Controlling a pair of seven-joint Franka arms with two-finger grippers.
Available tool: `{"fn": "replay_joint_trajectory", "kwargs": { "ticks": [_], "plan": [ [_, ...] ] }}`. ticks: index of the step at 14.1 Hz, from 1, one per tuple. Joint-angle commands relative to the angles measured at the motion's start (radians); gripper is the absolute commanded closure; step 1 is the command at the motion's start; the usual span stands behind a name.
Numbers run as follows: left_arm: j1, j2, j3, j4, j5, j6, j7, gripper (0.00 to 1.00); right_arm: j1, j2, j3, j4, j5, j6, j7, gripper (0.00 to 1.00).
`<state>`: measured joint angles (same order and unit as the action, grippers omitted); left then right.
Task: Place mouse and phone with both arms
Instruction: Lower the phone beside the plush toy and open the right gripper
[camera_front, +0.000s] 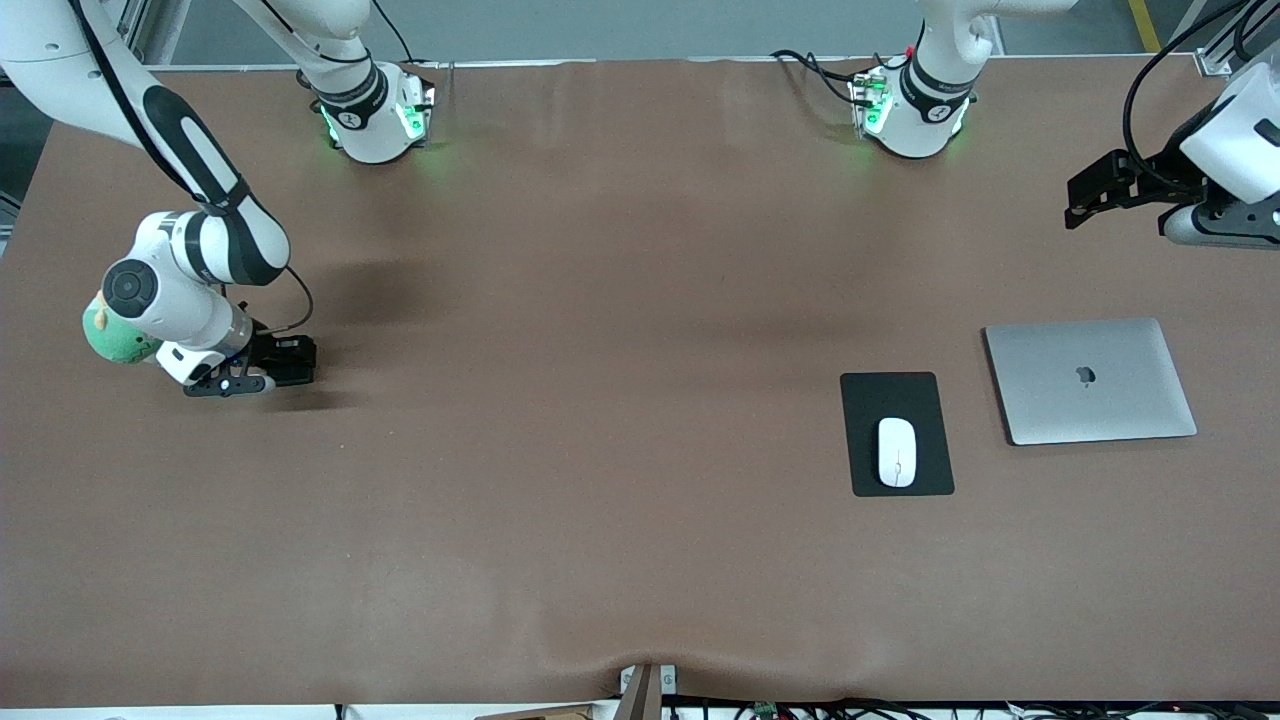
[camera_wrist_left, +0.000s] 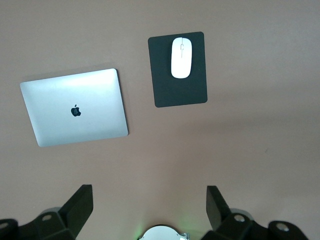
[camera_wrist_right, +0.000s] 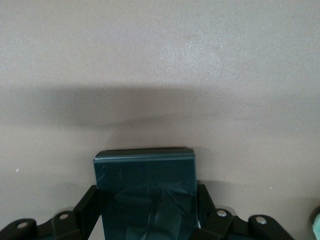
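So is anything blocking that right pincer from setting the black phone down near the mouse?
Nothing visible does. The right pincer grips the glossy black phone; only bare brown table lies between it and the white oval mouse on its black pad.

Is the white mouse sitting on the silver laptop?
No, the mouse lies on the black pad beside the closed laptop.

Phone in right gripper: lower end cut off by right wrist view's edge, and in front view hidden by right gripper; left gripper arm cut off at front view's edge; green object partly hidden under right arm's wrist.
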<state>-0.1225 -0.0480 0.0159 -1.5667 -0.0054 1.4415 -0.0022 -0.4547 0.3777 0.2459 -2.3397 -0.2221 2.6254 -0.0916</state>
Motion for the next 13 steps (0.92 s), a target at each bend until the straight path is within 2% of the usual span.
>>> {"fn": "replay_joint_trajectory", "kwargs": {
  "ticks": [1,2,3,9,13],
  "plan": [
    [-0.005,-0.001,0.01,-0.007,0.005,0.002,0.019,0.0,-0.021,0.0,0.009,-0.013,-0.022,0.002,0.012,0.51],
    [-0.005,0.005,0.012,-0.001,0.028,0.003,0.019,0.0,-0.018,0.0,0.009,-0.012,-0.02,-0.001,0.016,0.37],
    [-0.005,0.005,0.012,0.005,0.037,0.007,0.018,0.0,-0.018,0.0,0.009,-0.007,-0.02,-0.007,0.029,0.02],
    [-0.005,0.008,0.012,0.005,0.042,0.007,0.015,0.0,-0.015,-0.003,0.01,0.022,-0.013,-0.013,0.071,0.0],
    [-0.006,0.008,0.01,0.004,0.041,0.005,0.007,0.0,0.028,0.0,0.026,0.196,-0.008,-0.236,0.089,0.0]
  ]
}}
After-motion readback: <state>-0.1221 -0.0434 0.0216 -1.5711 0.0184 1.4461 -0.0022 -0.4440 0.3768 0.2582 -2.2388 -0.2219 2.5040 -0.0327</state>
